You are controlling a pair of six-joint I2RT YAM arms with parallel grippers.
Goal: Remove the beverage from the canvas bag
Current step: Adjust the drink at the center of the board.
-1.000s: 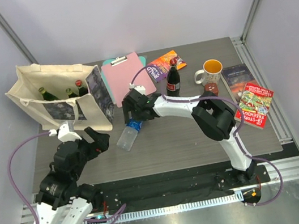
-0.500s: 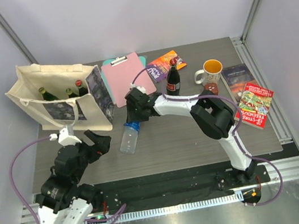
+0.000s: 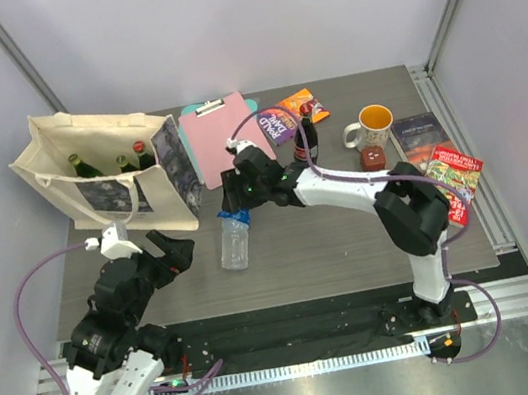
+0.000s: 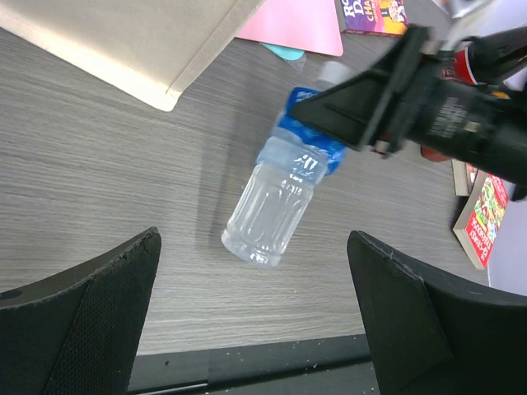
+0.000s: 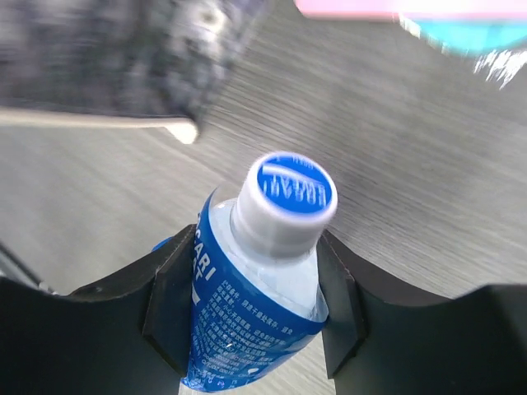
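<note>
One clear water bottle is being lifted off the desk beside the canvas bag. The right end effector grips its blue-labelled shoulder, and the left end effector is spread open. Squeeze gently, since thin plastic may swivel.

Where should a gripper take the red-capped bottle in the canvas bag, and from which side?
Likely by its neck under the cap, straight down through the open mouth. The red-capped bottle stands upright, only its top showing; the canvas bag walls off its sides.

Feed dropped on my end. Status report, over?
Left gripper open, empty. Right gripper shut on water bottle, outside canvas bag. Other bottles inside bag. Nothing obstructing.
</note>
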